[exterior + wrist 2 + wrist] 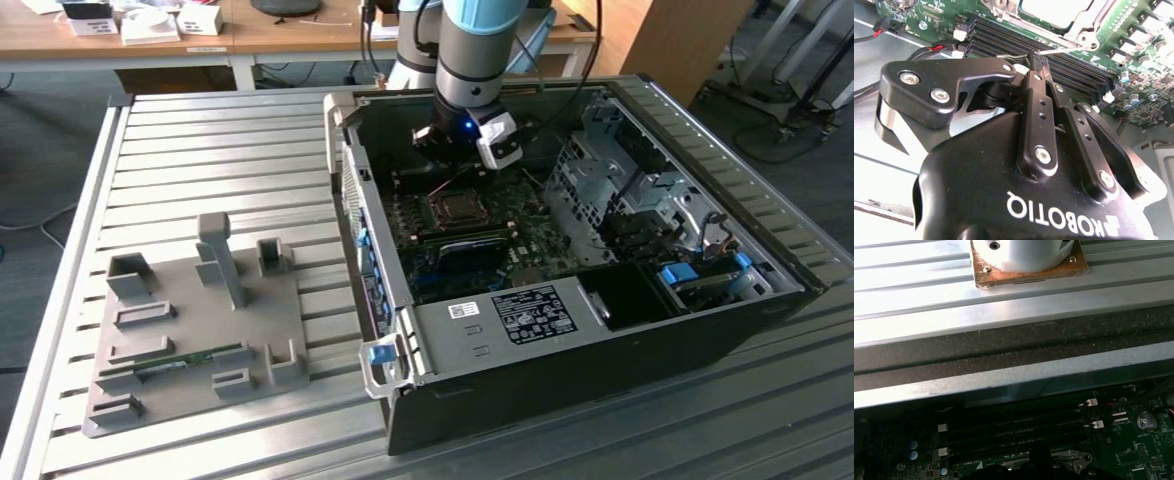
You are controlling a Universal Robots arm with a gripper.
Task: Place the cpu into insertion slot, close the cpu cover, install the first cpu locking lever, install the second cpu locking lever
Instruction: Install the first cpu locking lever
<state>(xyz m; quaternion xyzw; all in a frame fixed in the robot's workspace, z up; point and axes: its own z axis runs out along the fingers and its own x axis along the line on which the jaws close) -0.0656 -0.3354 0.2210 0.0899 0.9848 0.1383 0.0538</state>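
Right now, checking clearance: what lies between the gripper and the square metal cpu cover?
Second wrist view: a thin silver wire lever and long black memory slots.

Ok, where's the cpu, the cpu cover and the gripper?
the cpu [1054, 10]: second wrist view, on its pale metal top.
the cpu cover [1080, 31]: second wrist view, on the frame's corner.
the gripper [1038, 62]: second wrist view, between its fingertips.

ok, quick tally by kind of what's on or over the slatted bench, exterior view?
Open computer case: 1
Grey fixture tray: 1
Green board on the tray: 1
Robot arm: 1
Total: 4
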